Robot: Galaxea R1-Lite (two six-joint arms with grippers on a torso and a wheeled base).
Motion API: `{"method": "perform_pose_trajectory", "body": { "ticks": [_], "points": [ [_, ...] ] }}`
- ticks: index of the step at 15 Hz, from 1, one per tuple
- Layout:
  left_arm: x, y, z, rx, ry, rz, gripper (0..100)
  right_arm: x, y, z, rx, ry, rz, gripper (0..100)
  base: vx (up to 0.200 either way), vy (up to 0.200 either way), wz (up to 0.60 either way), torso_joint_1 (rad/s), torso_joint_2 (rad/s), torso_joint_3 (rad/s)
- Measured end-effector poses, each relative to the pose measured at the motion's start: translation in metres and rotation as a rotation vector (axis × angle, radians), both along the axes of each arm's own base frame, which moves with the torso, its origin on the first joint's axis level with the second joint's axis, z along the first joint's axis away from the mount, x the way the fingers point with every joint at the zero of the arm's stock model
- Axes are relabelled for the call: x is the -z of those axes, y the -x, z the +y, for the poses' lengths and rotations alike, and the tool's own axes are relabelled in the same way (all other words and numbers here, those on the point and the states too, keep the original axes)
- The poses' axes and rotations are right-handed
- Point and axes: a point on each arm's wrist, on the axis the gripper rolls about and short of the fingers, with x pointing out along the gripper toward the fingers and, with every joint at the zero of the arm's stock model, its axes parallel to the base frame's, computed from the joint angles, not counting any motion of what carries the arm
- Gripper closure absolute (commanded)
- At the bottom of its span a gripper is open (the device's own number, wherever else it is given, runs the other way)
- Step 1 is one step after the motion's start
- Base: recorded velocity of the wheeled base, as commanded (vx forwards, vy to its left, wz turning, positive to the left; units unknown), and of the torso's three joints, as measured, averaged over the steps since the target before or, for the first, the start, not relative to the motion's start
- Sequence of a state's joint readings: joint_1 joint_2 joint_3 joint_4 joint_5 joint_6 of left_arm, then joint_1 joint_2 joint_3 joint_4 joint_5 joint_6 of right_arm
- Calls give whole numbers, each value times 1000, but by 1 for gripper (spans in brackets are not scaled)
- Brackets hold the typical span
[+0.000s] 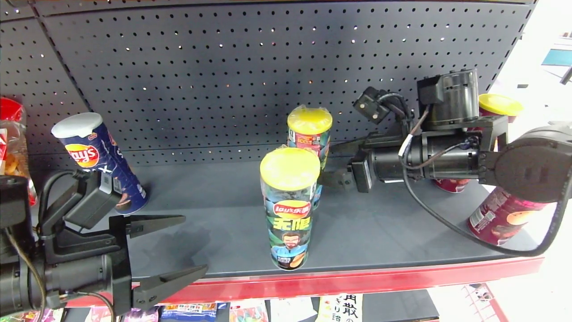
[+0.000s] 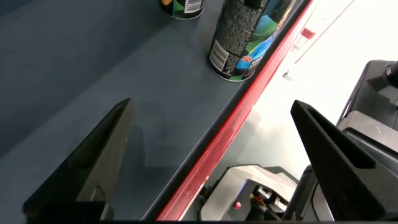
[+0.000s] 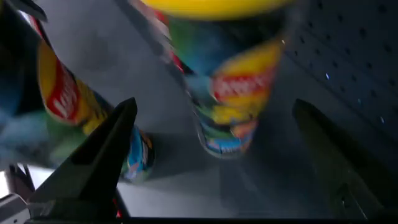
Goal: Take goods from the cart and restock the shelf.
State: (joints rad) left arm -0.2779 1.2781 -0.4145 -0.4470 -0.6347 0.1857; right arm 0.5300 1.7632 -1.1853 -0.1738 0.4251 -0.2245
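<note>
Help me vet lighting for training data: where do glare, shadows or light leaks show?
Head view: daylight washes out the right edge past the shelf; bright specks pierce the pegboard; the left gripper casts a soft shadow. Left wrist view: white glare beyond the red shelf lip.

— Are we looking at a matte black left arm [image 1: 53,268]?
— We are. Black cables [image 1: 527,255] are looping off the right arm [image 1: 447,158] too, and the left gripper [image 1: 195,243] is showing long, tapered black jaws.
</note>
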Motion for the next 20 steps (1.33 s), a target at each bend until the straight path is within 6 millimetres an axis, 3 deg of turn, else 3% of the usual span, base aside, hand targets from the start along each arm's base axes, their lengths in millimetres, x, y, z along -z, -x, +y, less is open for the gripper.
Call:
{"method": "perform_pose_trajectory", "body": {
  "ticks": [4, 6, 11, 13, 16, 20],
  "points": [
    [3, -5, -2, -9, -12, 6, 0, 11, 28, -30, 96, 43, 42, 0, 0, 0, 0, 0, 0, 0],
    [4, -10, -4, -11, -24, 8, 0, 12, 51, -45, 116, 54, 47, 0, 0, 0, 0, 0, 0, 0],
    [14, -28, -18, -33, -108, 17, 0, 18, 140, -88, 102, 37, 0, 0, 0, 0, 0, 0, 0, 0],
    [19, -32, -24, -20, -126, 31, 0, 13, 164, -103, 206, 35, -78, 0, 0, 0, 0, 0, 0, 0],
    [22, -39, -37, -14, -158, 38, 0, 4, 182, -119, 345, -11, -143, 0, 0, 0, 0, 0, 0, 0],
    [24, -58, -51, -23, -178, 37, 0, -2, 187, -138, 489, -55, -178, 0, 0, 0, 0, 0, 0, 0]
  ]
}}
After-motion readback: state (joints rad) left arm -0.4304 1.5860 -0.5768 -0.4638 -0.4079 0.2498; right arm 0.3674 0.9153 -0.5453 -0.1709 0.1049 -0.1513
